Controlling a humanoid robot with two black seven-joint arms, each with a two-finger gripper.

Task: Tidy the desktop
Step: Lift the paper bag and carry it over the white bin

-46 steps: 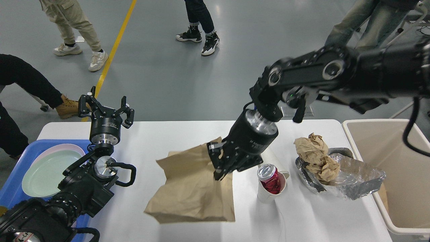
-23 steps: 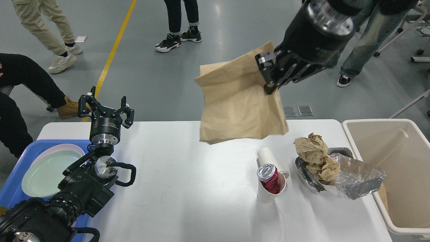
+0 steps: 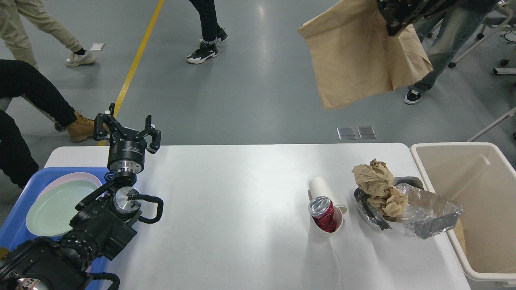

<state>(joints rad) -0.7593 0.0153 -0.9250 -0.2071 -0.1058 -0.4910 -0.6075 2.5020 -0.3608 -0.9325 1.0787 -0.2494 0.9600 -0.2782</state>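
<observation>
The table (image 3: 242, 225), a broad white matte top with rounded corners, fills the lower part of the head view and carries what is left to clear. Near its right end a white paper cup (image 3: 322, 229) stands with a red drinks can (image 3: 323, 213) tucked into it; a second white cup (image 3: 322, 187) appears to lie just behind, touching. Both would be judged light and easily tipped, best taken around the cup wall rather than by the can. Just beside them a crumpled foil tray (image 3: 427, 213) holds balled brown paper (image 3: 381, 187); the foil is thin and would deform, so its rim should be pinched gently.

A flat brown paper bag (image 3: 358, 60) hangs limp above the floor beyond the table, held at its upper corner by the right gripper (image 3: 397, 18), whose fingers are closed on the paper at the top edge of the view. The bag is soft and light and is judged likely to swing.

The beige bin (image 3: 463, 161) at the table's right end looks nearly empty. At the left end a blue tray (image 3: 20, 217) holds a pale green plate (image 3: 56, 205) on a pink one. The left gripper (image 3: 127, 127) is raised beside the tray, fingers spread wide and empty.
</observation>
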